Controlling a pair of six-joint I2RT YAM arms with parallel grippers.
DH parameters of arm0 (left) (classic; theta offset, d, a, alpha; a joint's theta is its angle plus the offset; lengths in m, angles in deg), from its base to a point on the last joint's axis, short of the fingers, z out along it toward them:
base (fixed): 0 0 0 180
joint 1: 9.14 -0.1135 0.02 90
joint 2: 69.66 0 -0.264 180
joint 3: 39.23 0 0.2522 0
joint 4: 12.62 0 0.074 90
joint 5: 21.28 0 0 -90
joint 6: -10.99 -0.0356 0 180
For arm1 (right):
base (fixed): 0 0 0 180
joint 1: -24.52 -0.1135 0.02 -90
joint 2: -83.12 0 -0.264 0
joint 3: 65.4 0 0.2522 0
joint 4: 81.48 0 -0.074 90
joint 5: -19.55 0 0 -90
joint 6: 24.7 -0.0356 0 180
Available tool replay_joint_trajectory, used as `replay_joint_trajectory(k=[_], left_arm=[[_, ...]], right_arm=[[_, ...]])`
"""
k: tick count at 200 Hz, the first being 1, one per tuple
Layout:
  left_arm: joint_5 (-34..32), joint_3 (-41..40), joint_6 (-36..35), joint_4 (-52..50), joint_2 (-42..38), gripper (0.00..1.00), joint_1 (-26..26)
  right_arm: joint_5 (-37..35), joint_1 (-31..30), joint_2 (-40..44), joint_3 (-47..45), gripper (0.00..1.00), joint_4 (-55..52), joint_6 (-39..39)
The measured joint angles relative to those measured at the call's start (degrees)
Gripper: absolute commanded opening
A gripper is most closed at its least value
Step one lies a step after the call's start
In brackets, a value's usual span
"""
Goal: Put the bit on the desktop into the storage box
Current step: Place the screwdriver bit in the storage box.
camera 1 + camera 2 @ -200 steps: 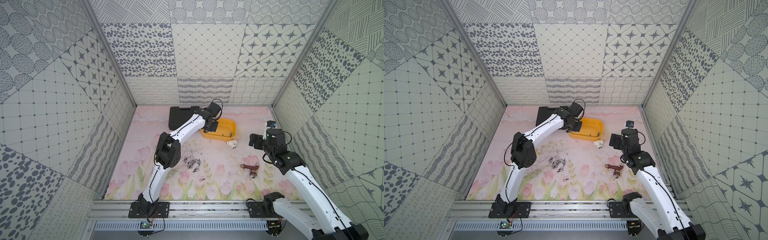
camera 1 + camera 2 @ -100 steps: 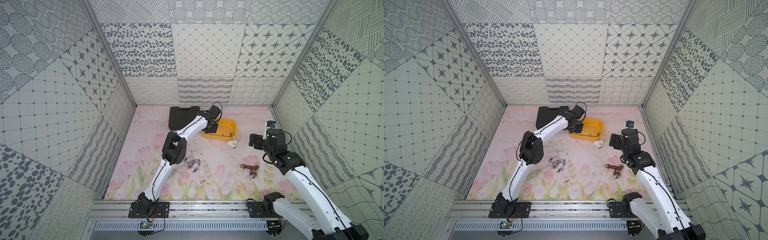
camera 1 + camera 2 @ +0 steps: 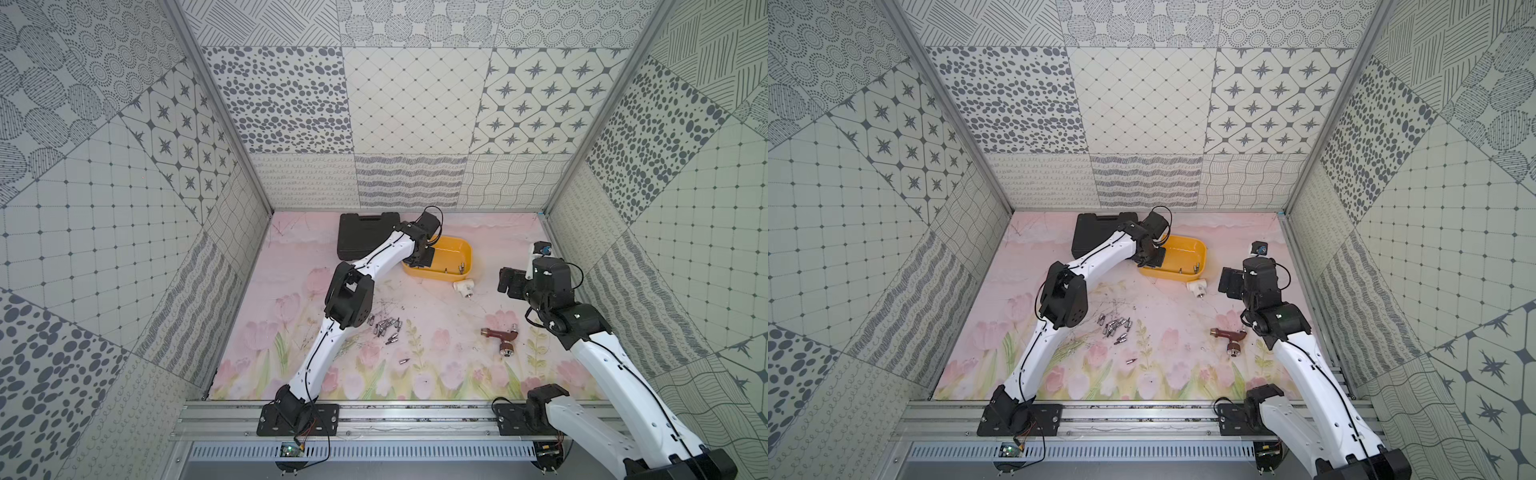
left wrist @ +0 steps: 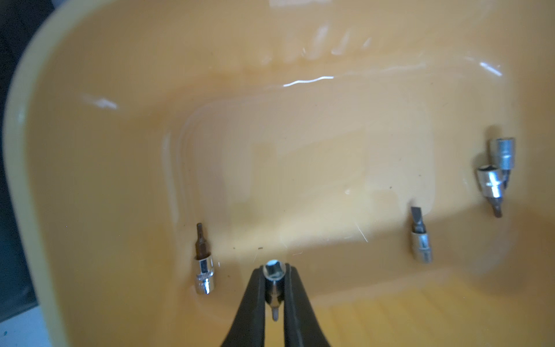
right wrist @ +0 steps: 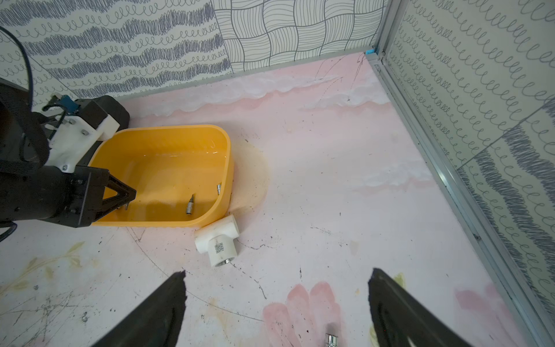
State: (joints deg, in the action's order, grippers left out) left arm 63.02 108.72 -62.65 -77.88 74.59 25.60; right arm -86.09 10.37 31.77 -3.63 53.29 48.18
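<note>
Since 1 s ago the L arm's elbow has swung in toward the tub. The R arm hasn't shifted.

The L gripper (image 4: 274, 272) is over the storage box (image 3: 471, 258), a shallow yellow plastic tub w/ rounded corners, at the end nearest the black ribbed plastic case (image 3: 361, 232). Its fingers are clenched on a small chrome socket-type bit (image 4: 271, 270), pinched btwn the two black tips w/ the socket end at the fingertips. The bit is inside the tub's outline, above the floor. Whether it touches the floor can't be told.

Four more chrome bits (image 4: 204, 272) lie in the tub: one just beside the tips, one further along, and two touching each other by the far wall.

On the pink floral desktop mat (image 3: 436, 374), a cluster of loose chrome bits (image 3: 384, 326) lies well apart from the tub, near the L elbow. A single stray bit (image 3: 403, 361) lies closer to the front rail. A white plastic T pipe fitting (image 5: 217, 240) sits just beside the tub's corner. A dark red metal tool (image 3: 500, 336) lies near the R arm.

The R gripper (image 5: 277, 273) is released, jaws spread wide w/ nothing btwn them, above the mat near the fitting.
</note>
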Motion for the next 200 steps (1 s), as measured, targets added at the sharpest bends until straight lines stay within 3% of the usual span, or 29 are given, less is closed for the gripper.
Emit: replay_joint_trajectory(k=[82, 136, 200], left_arm=[[0.0, 0.0, 0.15, -0.22, -0.63, 0.38, -0.04], [0.7, -1.33, 0.02, -0.46, -5.22, 0.53, -0.11], [2.54, -19.1, -0.13, 3.93, -23.02, 0.72, -0.28]], right_arm=[[0.52, 0.0, 0.0, 0.0, 0.96, -0.04, 0.15], [4.83, 0.0, 0.57, 0.02, 0.97, -0.44, 2.67], [14.75, 0.02, 4.31, 0.02, 0.97, -2.12, 7.91]])
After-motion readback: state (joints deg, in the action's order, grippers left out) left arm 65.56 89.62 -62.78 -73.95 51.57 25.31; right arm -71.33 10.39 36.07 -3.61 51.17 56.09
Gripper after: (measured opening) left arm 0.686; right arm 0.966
